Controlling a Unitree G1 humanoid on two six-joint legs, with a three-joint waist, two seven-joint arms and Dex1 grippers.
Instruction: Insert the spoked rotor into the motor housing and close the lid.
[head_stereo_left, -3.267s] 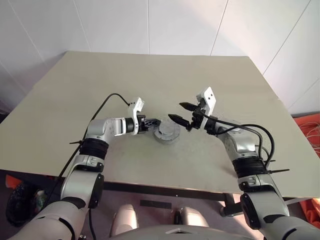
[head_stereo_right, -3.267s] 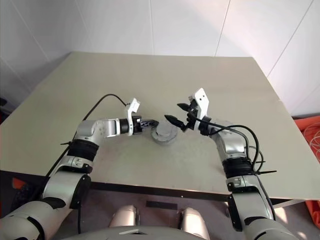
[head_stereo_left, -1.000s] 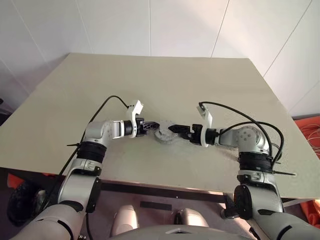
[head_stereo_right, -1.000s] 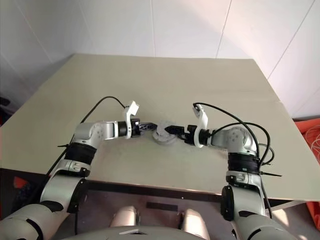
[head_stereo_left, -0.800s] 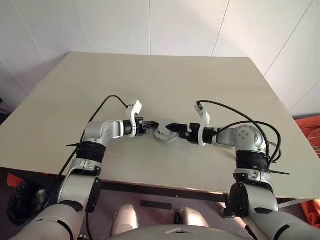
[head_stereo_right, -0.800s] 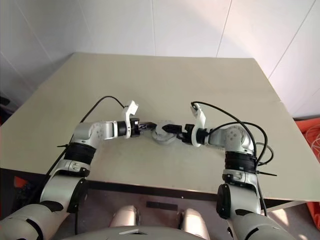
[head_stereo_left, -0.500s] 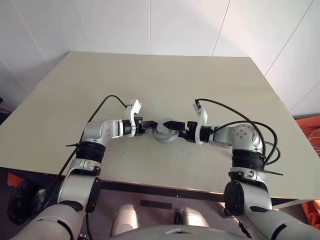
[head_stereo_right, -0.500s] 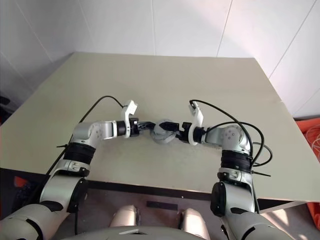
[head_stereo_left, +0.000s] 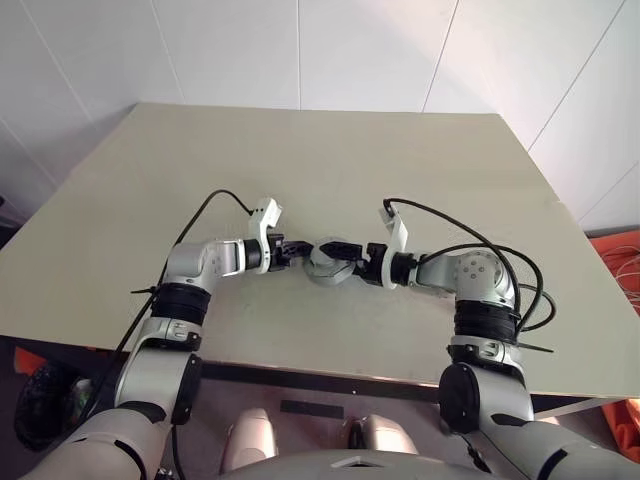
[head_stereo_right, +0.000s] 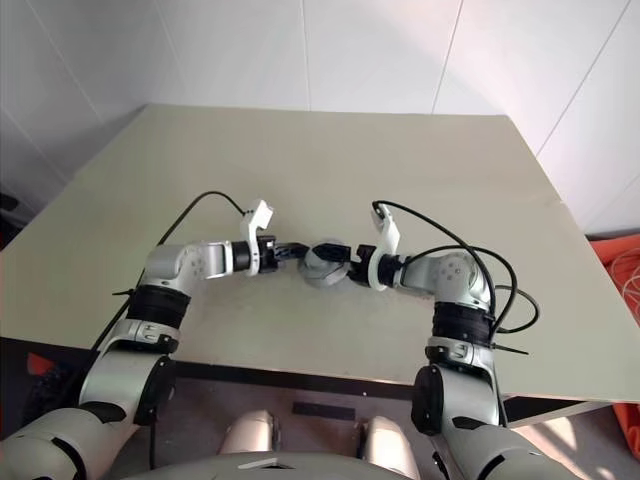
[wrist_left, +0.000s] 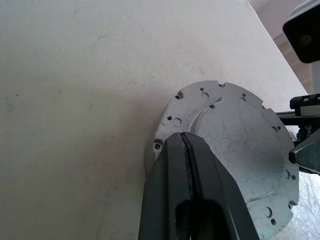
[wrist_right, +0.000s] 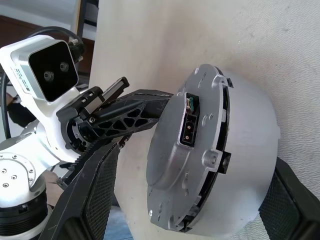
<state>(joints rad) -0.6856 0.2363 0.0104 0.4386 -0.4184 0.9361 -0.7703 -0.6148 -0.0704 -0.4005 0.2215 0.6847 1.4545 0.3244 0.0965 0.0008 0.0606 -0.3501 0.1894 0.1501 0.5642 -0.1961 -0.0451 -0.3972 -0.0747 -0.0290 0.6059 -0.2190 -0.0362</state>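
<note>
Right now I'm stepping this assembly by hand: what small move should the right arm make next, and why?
Probably close the right gripper on the grey motor assembly. Its open fingers already straddle the round body, while the shut left gripper rests against the flat grey face, steadying it on the table.

- The motor housing (wrist_right: 200, 165) is seen as a round grey metal assembly near the middle of the table's front half, its parts stacked edge to edge
- The lid (wrist_left: 240, 150) is laid on top of it: a pale grey disc with a raised smooth centre and small holes round the rim
- A small connector socket is set into the assembly's side wall
- The rotor cannot be made out
</note>
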